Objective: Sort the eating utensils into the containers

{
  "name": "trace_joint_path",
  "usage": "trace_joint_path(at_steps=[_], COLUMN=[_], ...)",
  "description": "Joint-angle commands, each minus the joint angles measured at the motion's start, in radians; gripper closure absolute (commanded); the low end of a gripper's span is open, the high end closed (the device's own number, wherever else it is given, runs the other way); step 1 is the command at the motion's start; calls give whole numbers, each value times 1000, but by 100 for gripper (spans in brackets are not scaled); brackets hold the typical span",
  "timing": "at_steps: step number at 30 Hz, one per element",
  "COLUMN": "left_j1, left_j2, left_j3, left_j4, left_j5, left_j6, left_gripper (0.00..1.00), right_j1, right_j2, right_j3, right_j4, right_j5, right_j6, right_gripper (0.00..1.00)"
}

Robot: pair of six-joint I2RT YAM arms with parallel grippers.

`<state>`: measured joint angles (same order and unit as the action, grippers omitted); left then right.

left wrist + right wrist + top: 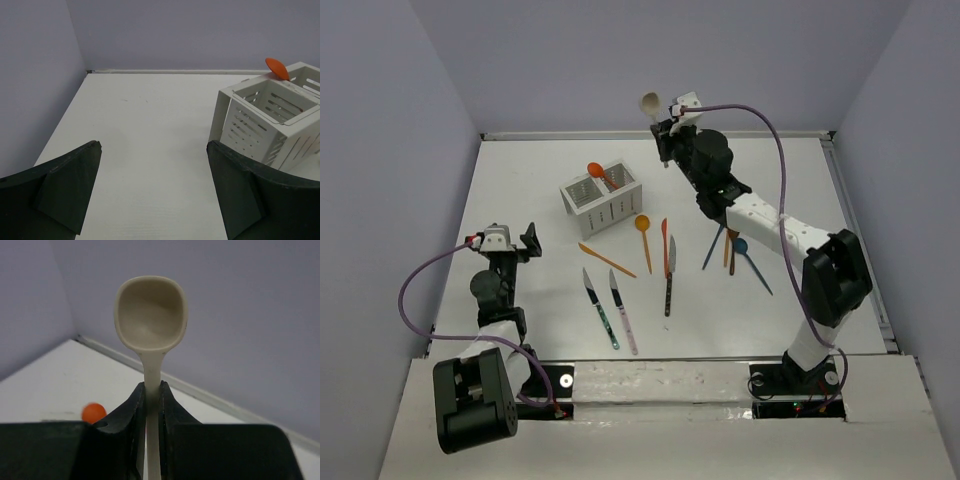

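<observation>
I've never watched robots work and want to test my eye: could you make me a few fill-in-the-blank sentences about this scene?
1. The raised spoon clamped in the right gripper is ____ in colour.
2. The left gripper holds nothing; its jaws stand ____.
3. The standing spoon poking above the white perforated caddy is ____ in colour.

Missing words: beige; open; orange.

A lab test cell: plain lavender walls [390, 150] box in a white counter [530, 190] on three sides, with two robot arms [770, 225] bolted at its near edge.
</observation>
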<state>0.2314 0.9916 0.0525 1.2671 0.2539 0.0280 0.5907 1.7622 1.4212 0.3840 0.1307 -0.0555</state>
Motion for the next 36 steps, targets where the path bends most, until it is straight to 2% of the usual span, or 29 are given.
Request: trace_joint_path(at_steps=[1,2,7,11,16,23,27,29,30,33,36], left_j1=[5,5,5,5,5,5,5,5,5,5,5], left_j2=[15,13,21,30,24,24,22,24,22,21,19], left_j3=[-131,-131,-126,-123,-125,-121,-121,-121,-121,-121,-121], left_j4=[394,390,382,380,376,370,367,365,365,364,359], left_j5=[8,10,-1,11,15,28,28,31,31,36,39], left_j6=[-4,-2,7,12,15,21,21,23,23,23,27], left_gripper=[1,1,1,1,1,1,1,1,1,1,1], right_j1=[92,92,92,92,92,92,92,92,92,92,92], right_j2=[87,114,278,391,470,464,438,427,413,364,266], right_j3=[19,72,202,272,252,133,61,44,29,-13,-79], right_j4=[464,498,588,587,606,630,673,665,661,670,675], right_j5=[-222,-262,-275,-324,-309,-292,-261,-256,-250,-238,-233], right_j6=[-168,-147,-96,-76,-95,-96,-90,-98,-99,-103,-95], right_gripper=[100,100,100,100,100,100,76,70,58,48,45])
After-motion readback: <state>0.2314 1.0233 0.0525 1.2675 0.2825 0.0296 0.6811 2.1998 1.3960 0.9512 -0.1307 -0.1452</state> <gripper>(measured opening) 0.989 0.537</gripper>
